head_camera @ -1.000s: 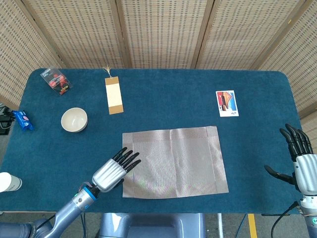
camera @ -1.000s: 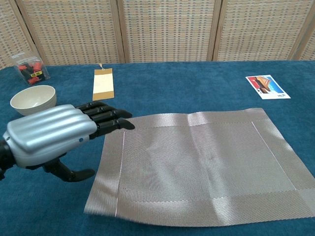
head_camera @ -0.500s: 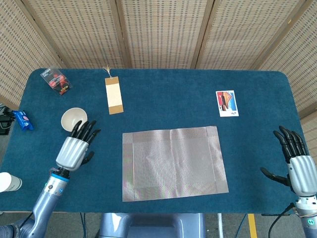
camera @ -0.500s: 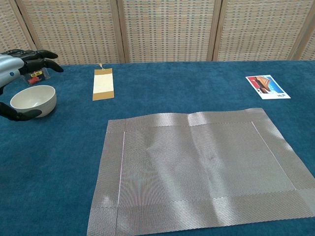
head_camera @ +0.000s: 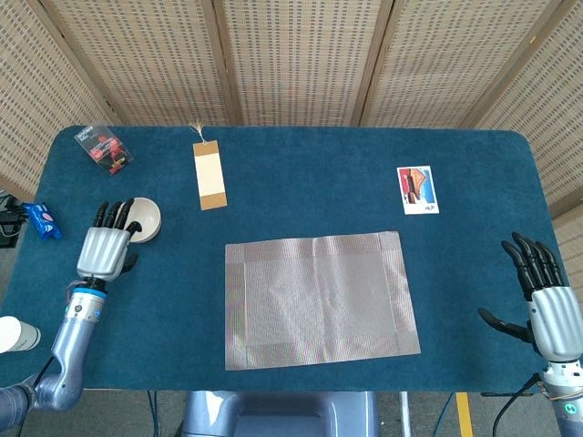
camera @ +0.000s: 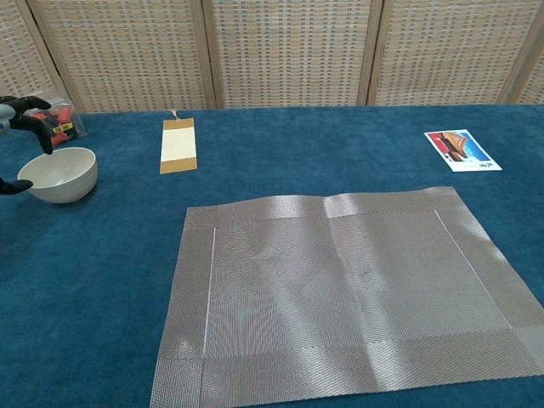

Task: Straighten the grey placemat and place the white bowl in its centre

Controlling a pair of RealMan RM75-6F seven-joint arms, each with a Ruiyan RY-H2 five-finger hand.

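While the left hand [head_camera: 103,248] sits at the white bowl [head_camera: 144,218], we log the scene like so.

Left hand: fingers apart and extended, tips over the bowl's near-left rim; we see no closed grasp, nothing lifted. We judge it is lined up for the pick, since the bowl is the part of the task not yet done.
Left hand, chest view: only dark fingertips [camera: 36,119] at the frame edge above the bowl; contact unclear.
White bowl: upright, empty, far left of the table, well apart from the mat.
Grey placemat [head_camera: 322,299]: flat, edges roughly parallel to the table's front edge, so we judge it straight enough; faint fold ridges across the weave in the chest view. Its centre is bare.
Right hand [head_camera: 543,299]: fingers spread, holding nothing, parked off the near-right corner, clear of the mat; we guess it waits.
Bookmark [head_camera: 209,174]: tan strip with tassel, behind the mat, between bowl and centre.
Postcard [head_camera: 417,189]: far right side, picture up.
Small clear packet [head_camera: 104,148]: red and black contents, back-left corner.
Blue wrapper [head_camera: 41,220]: at the left edge.
White cup [head_camera: 17,334]: off the near-left edge, partly cut off.
Surface: dark blue felt-like tabletop [head_camera: 310,150], rounded corners.
Room: woven cane screen panels [head_camera: 291,59] in wooden frames behind the table.
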